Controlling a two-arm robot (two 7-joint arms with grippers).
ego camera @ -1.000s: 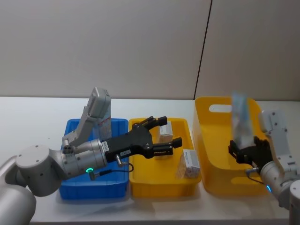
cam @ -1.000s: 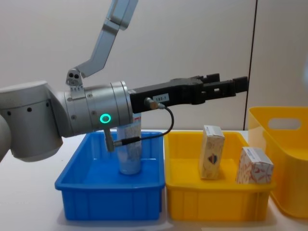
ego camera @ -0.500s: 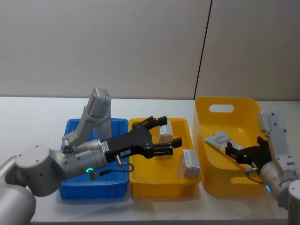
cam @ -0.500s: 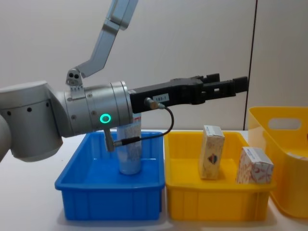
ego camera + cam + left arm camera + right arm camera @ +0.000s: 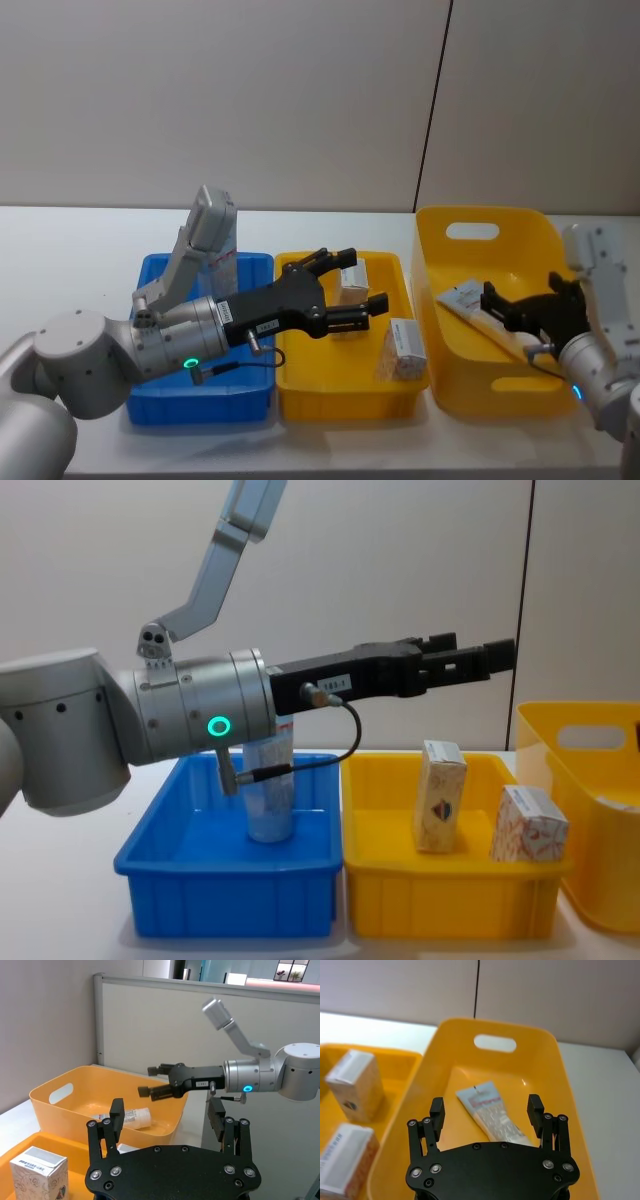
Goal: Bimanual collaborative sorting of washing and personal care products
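A pale-blue tube point(image 5: 492, 1112) lies flat in the large yellow bin point(image 5: 448, 350), also seen as the tube point(image 5: 468, 299). My right gripper point(image 5: 495, 307) hovers open just above it, its open fingers point(image 5: 437, 1110) framing the tube. Another tube point(image 5: 268, 790) stands upright in the blue bin point(image 5: 225, 880), partly hidden by my left arm. Two cream boxes, one with a blue-red emblem point(image 5: 440, 795) and one orange-patterned point(image 5: 528, 825), stand in the middle yellow bin point(image 5: 450, 905). My left gripper point(image 5: 362, 278) hangs open and empty above that bin.
The three bins sit side by side on a white table point(image 5: 70, 260), blue on the left and large yellow on the right. A grey wall stands close behind. My left arm's forearm point(image 5: 200, 725) spans the blue bin.
My right gripper held the tube upright over the large yellow bin, then let it go; it now lies flat inside. The right gripper has since pulled back slightly. The left arm has not moved.
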